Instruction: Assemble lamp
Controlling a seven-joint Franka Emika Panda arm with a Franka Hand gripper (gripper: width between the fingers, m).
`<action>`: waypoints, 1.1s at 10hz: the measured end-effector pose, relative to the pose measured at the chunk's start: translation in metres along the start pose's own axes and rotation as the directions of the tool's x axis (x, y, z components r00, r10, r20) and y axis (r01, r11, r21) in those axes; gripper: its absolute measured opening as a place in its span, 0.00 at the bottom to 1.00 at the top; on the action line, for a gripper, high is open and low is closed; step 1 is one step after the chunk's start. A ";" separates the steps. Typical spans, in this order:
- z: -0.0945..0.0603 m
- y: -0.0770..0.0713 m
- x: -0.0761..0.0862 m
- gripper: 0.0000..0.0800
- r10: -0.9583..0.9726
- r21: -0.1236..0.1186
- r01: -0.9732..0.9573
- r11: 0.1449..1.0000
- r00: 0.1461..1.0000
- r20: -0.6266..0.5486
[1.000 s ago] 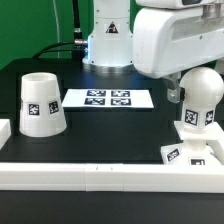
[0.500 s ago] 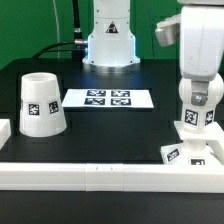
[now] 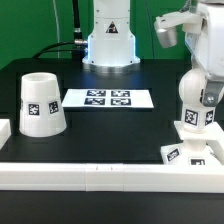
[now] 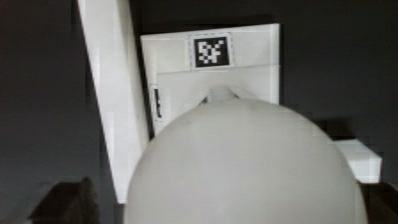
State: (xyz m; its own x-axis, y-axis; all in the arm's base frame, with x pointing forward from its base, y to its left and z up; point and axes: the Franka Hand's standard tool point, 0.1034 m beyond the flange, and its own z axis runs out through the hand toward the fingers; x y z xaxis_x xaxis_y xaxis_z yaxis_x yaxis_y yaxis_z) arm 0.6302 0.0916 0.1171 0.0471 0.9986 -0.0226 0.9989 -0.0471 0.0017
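The round-headed bulb (image 3: 199,104) stands upright on its stem on the square flat base (image 3: 188,153) at the exterior view's right. My gripper (image 3: 206,70) hangs right over the bulb's head. In the wrist view the bulb head (image 4: 231,160) fills the space between my fingers. A dark finger (image 4: 64,203) stands a little apart from it, so the gripper (image 4: 224,216) looks open. The tagged base (image 4: 228,70) lies below. The tapered shade (image 3: 40,103) stands alone, mouth down, at the exterior view's left.
The marker board (image 3: 108,98) lies flat in the middle, before the robot's pedestal (image 3: 108,45). A long white rail (image 3: 100,174) runs along the near edge and also shows in the wrist view (image 4: 111,90). A white block (image 3: 4,130) sits at the far left.
The arm's bulky white body has turned nearly on the spot over the bulb. Bulb, base and shade have stayed in place.
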 end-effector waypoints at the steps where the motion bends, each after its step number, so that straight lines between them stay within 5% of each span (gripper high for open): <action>1: 0.000 0.000 -0.002 0.87 -0.068 -0.002 0.068 0.998 0.998 0.012; 3: 0.001 0.000 -0.004 0.87 -0.102 -0.001 0.102 0.995 0.994 0.025; 4: 0.002 0.000 -0.005 0.72 -0.098 -0.001 0.098 0.995 0.995 0.025; 8: 0.002 0.001 -0.006 0.72 -0.036 -0.003 0.036 0.999 0.999 0.024; 11: 0.002 0.000 -0.005 0.72 0.322 -0.010 -0.322 0.947 0.947 0.017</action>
State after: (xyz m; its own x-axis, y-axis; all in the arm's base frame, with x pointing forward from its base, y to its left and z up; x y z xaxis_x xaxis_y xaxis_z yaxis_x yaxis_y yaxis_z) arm 0.6303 0.0862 0.1155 0.3665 0.9297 -0.0376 0.9304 -0.3660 0.0186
